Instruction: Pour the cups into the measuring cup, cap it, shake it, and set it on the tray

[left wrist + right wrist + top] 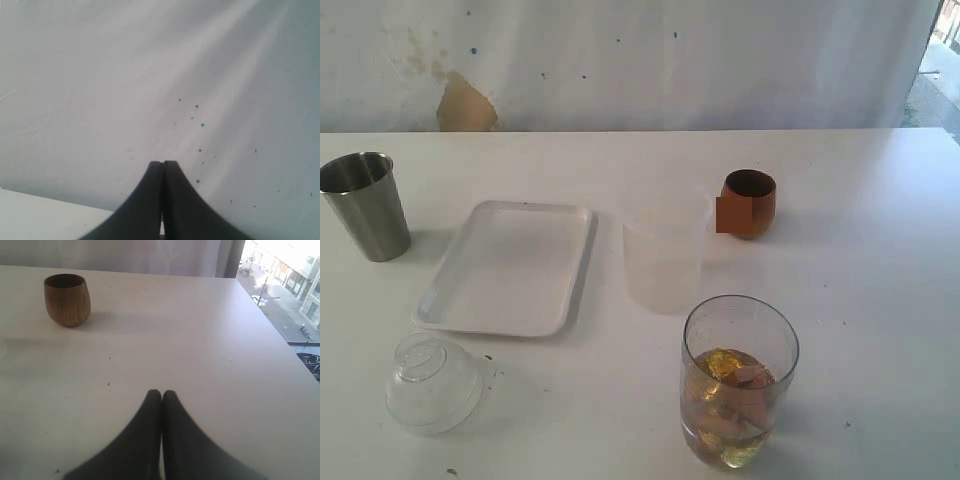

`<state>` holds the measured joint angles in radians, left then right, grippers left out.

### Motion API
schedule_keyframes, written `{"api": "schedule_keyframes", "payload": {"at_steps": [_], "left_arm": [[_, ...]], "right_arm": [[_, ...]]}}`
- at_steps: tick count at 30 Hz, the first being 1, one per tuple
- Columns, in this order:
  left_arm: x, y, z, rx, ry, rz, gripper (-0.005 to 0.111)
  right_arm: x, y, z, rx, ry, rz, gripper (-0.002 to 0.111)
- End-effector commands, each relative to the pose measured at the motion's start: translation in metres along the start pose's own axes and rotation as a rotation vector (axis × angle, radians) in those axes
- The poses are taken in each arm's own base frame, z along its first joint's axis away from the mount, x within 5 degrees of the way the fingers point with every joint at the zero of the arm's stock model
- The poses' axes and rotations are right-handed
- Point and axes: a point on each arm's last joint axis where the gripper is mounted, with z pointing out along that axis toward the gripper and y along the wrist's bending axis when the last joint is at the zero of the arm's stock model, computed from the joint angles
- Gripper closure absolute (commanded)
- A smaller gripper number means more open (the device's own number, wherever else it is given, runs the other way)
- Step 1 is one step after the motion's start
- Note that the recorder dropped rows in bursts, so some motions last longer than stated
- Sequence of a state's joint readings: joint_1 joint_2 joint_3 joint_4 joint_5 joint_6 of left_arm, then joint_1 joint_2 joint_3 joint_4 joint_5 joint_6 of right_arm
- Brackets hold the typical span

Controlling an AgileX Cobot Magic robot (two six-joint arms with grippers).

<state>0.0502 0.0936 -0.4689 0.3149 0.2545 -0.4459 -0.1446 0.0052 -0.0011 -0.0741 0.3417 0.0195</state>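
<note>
On the smooth white bench (pixel 880 250) a flat white rectangular tray (pixel 510 268) with rounded corners and a low raised rim lies left of centre, nothing on it. Well to its left stands the tapered brushed-steel tumbler (pixel 365 205), upright, its matte grey wall widening toward the rim. The rounded reddish-brown wooden cup (pixel 750 203) stands upright on the far right side, its grain plain in the right wrist view (pixel 67 299). Between tray and wooden cup is a frosted translucent plastic cup (pixel 665 255) with a milky look. Nearest the camera, right of centre, stands the clear cylindrical measuring cup (pixel 740 380), upright and uncapped, with amber liquid and pale lumps filling its lower part. A clear domed lid (pixel 433 382) rests on the bench in front of the tray's near left corner. The left claw (pixel 163 163), dark and smoothly curved, is pressed together on nothing, facing creased white cloth; the right claw (pixel 161 392) is likewise pressed together and empty, above bare bench, well apart from the wooden cup.
</note>
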Motion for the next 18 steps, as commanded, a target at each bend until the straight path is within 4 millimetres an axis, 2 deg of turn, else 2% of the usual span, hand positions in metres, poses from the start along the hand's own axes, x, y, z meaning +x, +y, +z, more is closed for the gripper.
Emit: {"api": "schedule_keyframes", "payload": {"at_steps": [1, 9, 12, 16, 18], "left_arm": [[0.001, 0.0, 0.0, 0.006, 0.005, -0.016, 0.107], [0.004, 0.001, 0.0, -0.006, 0.031, -0.011, 0.107], [0.011, 0.001, 0.0, -0.006, 0.059, -0.02, 0.107], [0.033, 0.004, -0.005, 0.01, 0.069, 0.068, 0.107], [0.055, 0.005, -0.005, 0.019, 0.1, 0.098, 0.107]], "right_arm": [[0.0, 0.0, 0.0, -0.002, -0.006, -0.001, 0.108], [0.0, 0.0, 0.0, -0.002, -0.006, -0.001, 0.108], [0.0, 0.0, 0.0, -0.002, -0.006, -0.001, 0.108], [0.0, 0.0, 0.0, -0.002, -0.006, -0.001, 0.108], [0.0, 0.0, 0.0, -0.002, -0.006, -0.001, 0.108]]}}
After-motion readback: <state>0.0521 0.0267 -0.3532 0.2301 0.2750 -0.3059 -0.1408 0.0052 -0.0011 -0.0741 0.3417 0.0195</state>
